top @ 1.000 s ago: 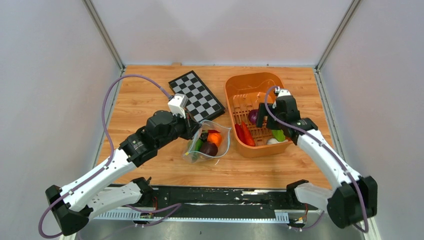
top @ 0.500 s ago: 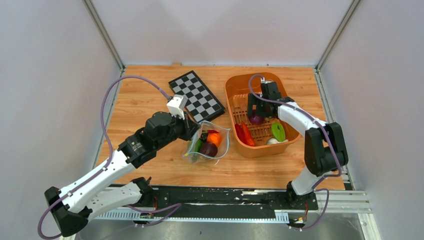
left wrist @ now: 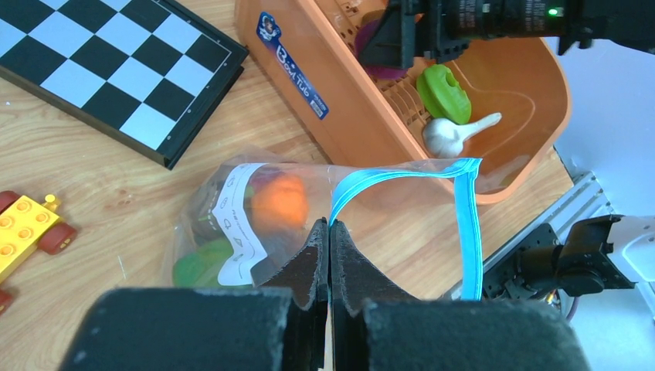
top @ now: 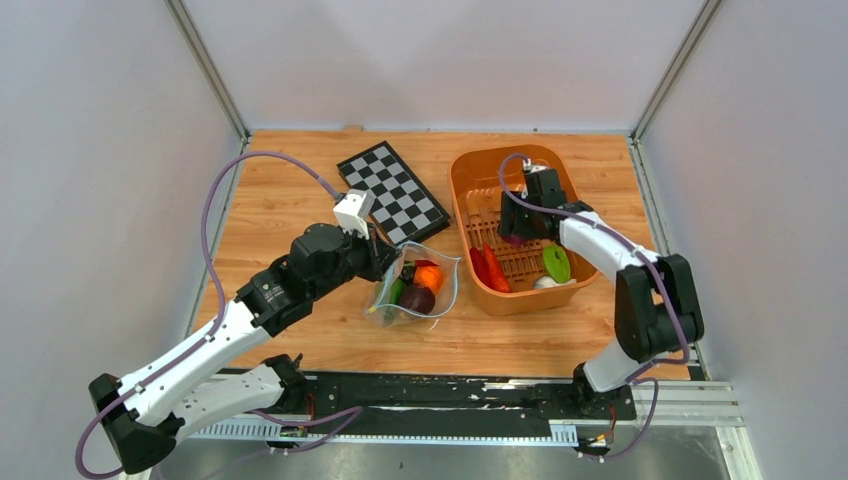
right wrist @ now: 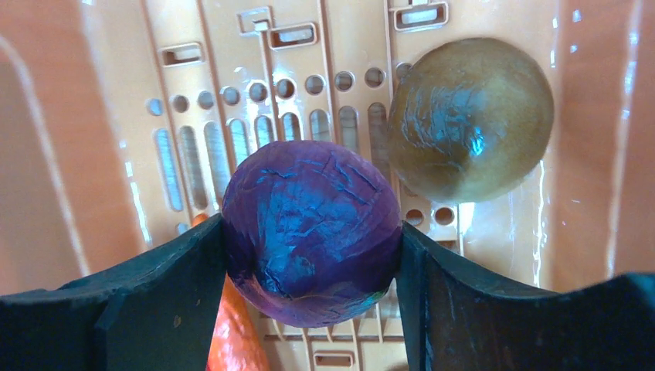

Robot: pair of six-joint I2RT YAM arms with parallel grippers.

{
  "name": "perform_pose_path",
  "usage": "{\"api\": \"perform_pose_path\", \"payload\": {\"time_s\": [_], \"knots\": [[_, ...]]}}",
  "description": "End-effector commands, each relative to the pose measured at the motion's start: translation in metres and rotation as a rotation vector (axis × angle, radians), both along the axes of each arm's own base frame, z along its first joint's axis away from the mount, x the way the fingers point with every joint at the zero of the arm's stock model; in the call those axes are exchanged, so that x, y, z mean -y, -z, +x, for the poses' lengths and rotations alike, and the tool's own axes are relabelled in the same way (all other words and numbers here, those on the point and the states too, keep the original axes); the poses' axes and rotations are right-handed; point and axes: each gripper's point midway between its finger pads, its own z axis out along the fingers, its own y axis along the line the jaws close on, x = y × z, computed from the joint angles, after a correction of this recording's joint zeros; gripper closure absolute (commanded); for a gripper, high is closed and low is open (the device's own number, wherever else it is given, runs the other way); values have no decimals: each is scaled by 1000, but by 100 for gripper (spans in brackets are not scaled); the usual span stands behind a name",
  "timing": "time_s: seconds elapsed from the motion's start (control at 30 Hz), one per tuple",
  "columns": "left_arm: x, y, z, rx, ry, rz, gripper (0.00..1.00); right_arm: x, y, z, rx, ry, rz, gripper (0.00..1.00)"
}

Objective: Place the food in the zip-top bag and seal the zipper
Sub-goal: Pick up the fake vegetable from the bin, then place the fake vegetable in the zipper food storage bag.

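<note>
The clear zip-top bag [top: 422,285] lies on the table and holds orange [left wrist: 279,199], green [left wrist: 197,264] and dark food. My left gripper [left wrist: 330,226] is shut on the bag's mouth edge at one end of the light-blue zipper [left wrist: 468,224], and the mouth gapes open. It also shows in the top view [top: 386,262]. My right gripper [right wrist: 311,228] is down in the orange basket [top: 497,156], with both fingers pressed on a round purple food [right wrist: 311,232]. In the top view, the right gripper [top: 514,230] covers most of it.
The basket also holds a brownish-green ball [right wrist: 471,116], red-orange pieces [top: 490,268], a green piece [left wrist: 444,93] and a white garlic [left wrist: 452,135]. A chessboard [top: 392,190] lies behind the bag. A yellow brick car [left wrist: 27,224] is to the left of the bag.
The right arm has changed pose, its gripper moving lower into the basket, and its fingers now sit on the purple food. The left arm and bag have not moved.
</note>
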Motion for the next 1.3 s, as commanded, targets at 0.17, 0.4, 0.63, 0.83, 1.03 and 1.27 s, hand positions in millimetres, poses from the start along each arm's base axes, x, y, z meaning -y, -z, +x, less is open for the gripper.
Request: {"api": "perform_pose_path", "payload": {"time_s": [0.17, 0.4, 0.63, 0.83, 1.03, 1.27], "knots": [[4, -8, 1, 11, 12, -24, 100, -21, -78, -10, 250, -41, 202, 41], [9, -5, -1, -7, 33, -33, 100, -44, -117, -34, 343, -120, 385, 46], [13, -5, 0, -8, 39, -43, 100, -78, -172, -69, 495, -260, 507, 46], [11, -7, 0, -3, 26, -53, 100, -102, -217, -110, 618, -534, 613, 46], [13, -8, 1, -6, 30, -69, 100, -129, -250, -168, 704, -857, 679, 45], [22, -8, -2, -17, 66, -86, 100, -152, -248, -205, 672, -1050, 643, 44]]}}
